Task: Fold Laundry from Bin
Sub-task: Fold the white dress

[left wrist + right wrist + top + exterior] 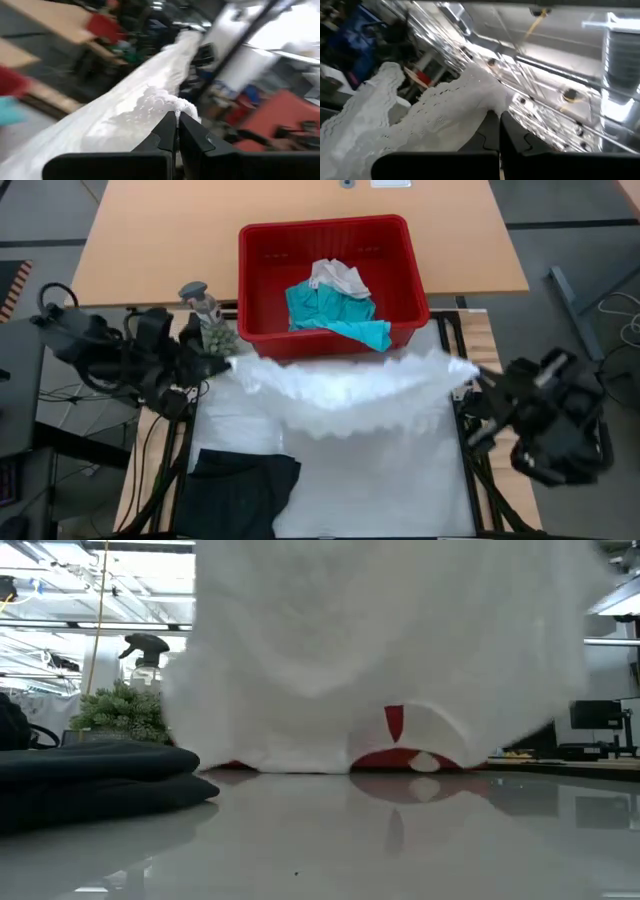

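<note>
White lacy garment point(350, 385): held up off the bench, stretched wide between the two tools, its top edge sagging in the middle; lower part drapes down to the white bench surface point(390, 490). In the low view it fills most of the frame as a hanging white sheet point(390, 650).
Left tool point(228, 364): at the garment's left corner, just beside the small green plant; fingers pressed together, clamped on the lacy edge, as the left wrist view shows point(176, 120).
Right tool point(472, 376): at the garment's right corner, near the right edge of the white surface; fingers together, pinching the lace hem, seen in the right wrist view point(496, 120).
Bin point(262, 280): red, slotted, on the far side of the white surface, straddling the edge of the wooden bench; just behind the raised garment. A strip of its red wall shows under the hem in the low view point(392, 722).
Bin contents: teal garment point(330, 310), one end spilling over the near rim; a white garment point(338, 276) lying on top of it.
Black garment point(240, 490): folded, flat on the near left corner of the white surface, well apart from the bin.
Plant point(218, 336): small, green, left of the bin's near corner.
Spray bottle point(200, 296): upright, just behind the plant.
</note>
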